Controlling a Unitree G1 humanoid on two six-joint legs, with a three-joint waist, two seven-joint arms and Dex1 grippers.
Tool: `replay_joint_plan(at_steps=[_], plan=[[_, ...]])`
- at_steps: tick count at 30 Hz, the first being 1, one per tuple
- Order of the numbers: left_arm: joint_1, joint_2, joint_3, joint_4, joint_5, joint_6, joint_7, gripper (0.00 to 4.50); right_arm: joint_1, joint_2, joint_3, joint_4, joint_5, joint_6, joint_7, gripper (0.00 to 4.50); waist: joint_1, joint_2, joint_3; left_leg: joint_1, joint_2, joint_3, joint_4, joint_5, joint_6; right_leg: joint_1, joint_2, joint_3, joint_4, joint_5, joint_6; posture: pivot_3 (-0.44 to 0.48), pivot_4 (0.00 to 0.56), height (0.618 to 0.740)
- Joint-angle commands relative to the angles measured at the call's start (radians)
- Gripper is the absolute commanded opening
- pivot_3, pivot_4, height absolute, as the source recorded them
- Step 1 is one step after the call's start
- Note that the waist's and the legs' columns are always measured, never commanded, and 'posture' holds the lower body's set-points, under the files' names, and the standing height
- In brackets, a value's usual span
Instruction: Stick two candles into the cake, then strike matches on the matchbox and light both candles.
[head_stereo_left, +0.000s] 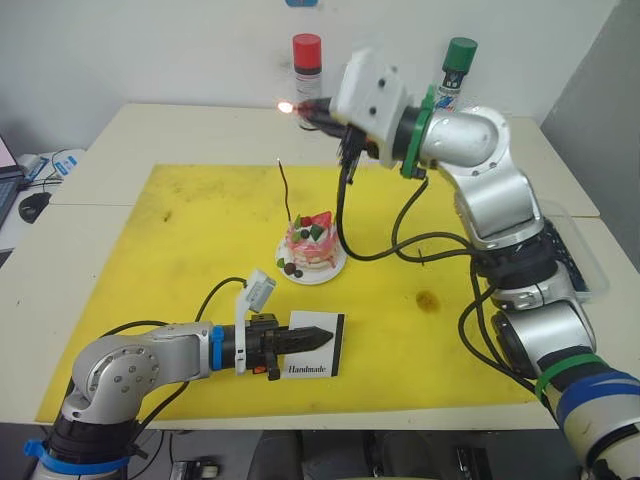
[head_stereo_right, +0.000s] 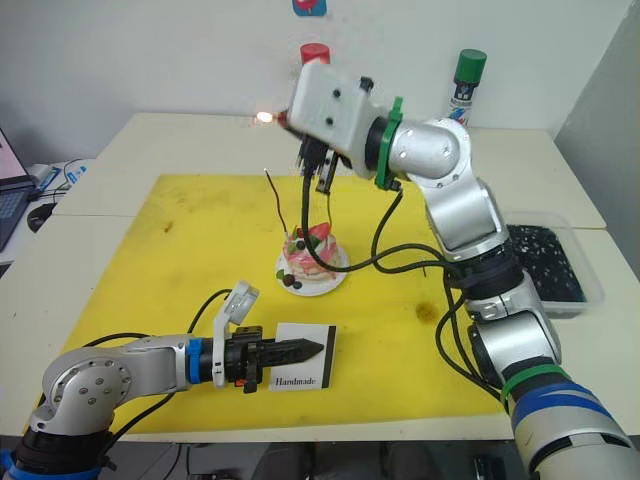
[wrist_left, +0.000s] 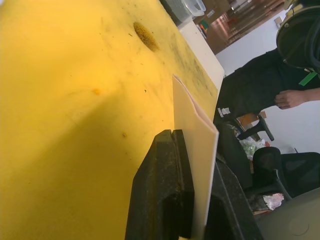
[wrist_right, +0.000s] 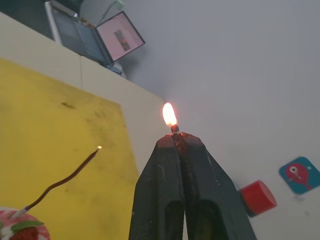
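Left arm lies low along the front of the yellow mat (head_stereo_left: 200, 240), forearm level, its left claw (head_stereo_left: 318, 338) clenched on the matchbox (head_stereo_left: 312, 357); in the left wrist view the white box is pinched edge-on between the black fingers (wrist_left: 165, 195). The box, printed "Handmade", is held over the mat near the desk's (head_stereo_left: 120, 130) front edge. Centre of mat: the cake (head_stereo_left: 311, 245), pink and white with strawberry and berries, on a small white plate; two thin wavy candles rise from it, one tip glowing. Right arm is raised and reaches across above the cake, its right claw (wrist_right: 176, 138) clenched on a burning match (wrist_right: 174, 128), flame (head_stereo_left: 285, 106) up beside a red-capped can (head_stereo_left: 307, 62).
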Motion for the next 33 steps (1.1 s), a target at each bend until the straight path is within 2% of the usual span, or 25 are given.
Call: replay_joint_plan(at_steps=[1,9,15,21,24,28,33], plan=[[-0.012,0.004,0.004,-0.004,0.002,-0.013,-0.020,0.00,-0.027,-0.024,-0.045,-0.035,0.019,0.005,-0.016,0.03,0.000,0.000,0.000,0.000,0.000,0.000,0.000,0.000,0.000,0.000,0.000,0.000,0.000,0.000,0.000,0.000,0.150,0.740],[-0.025,0.000,-0.006,-0.002,0.004,-0.009,-0.030,0.00,0.022,-0.056,-0.017,-0.047,-0.015,-0.018,-0.011,0.03,-0.001,0.000,0.000,0.000,0.000,0.000,0.000,0.000,0.000,0.000,0.000,0.000,0.000,0.000,0.000,0.000,0.150,0.740],[-0.016,-0.004,-0.008,-0.015,-0.002,-0.009,-0.031,0.00,0.117,-0.198,-0.096,-0.109,-0.012,0.070,-0.016,0.03,0.005,0.000,0.000,0.000,-0.001,0.000,0.000,0.000,0.000,0.000,-0.001,0.000,-0.001,0.000,0.000,0.000,0.150,0.740],[-0.003,-0.018,-0.017,-0.022,-0.001,-0.013,-0.026,0.00,0.297,-0.335,-0.244,-0.226,0.011,0.282,-0.066,0.03,0.003,0.000,0.001,0.000,-0.001,0.001,-0.001,0.000,0.000,0.000,-0.001,0.001,-0.001,0.000,0.000,0.000,0.150,0.740],[0.007,-0.032,-0.021,-0.027,0.001,-0.016,-0.018,0.00,0.471,-0.397,-0.385,-0.280,0.011,0.412,-0.113,0.03,0.002,0.001,0.001,0.000,0.000,0.000,-0.001,0.000,0.000,0.000,0.000,0.001,-0.001,0.000,0.000,0.000,0.150,0.740],[0.022,-0.049,-0.030,-0.030,0.007,-0.021,-0.016,0.00,0.675,-0.431,-0.510,-0.320,0.015,0.508,-0.159,0.03,0.002,0.001,0.001,0.000,-0.001,0.001,-0.001,0.000,0.000,0.000,0.000,0.001,-0.001,0.000,0.000,0.000,0.150,0.740],[0.021,-0.067,-0.035,-0.029,0.011,-0.019,-0.008,0.00,0.780,-0.433,-0.564,-0.273,0.017,0.541,-0.214,0.03,-0.010,0.003,0.001,0.002,-0.001,0.002,0.000,0.000,0.000,0.001,0.000,0.003,0.000,0.000,0.001,0.000,0.150,0.740]])
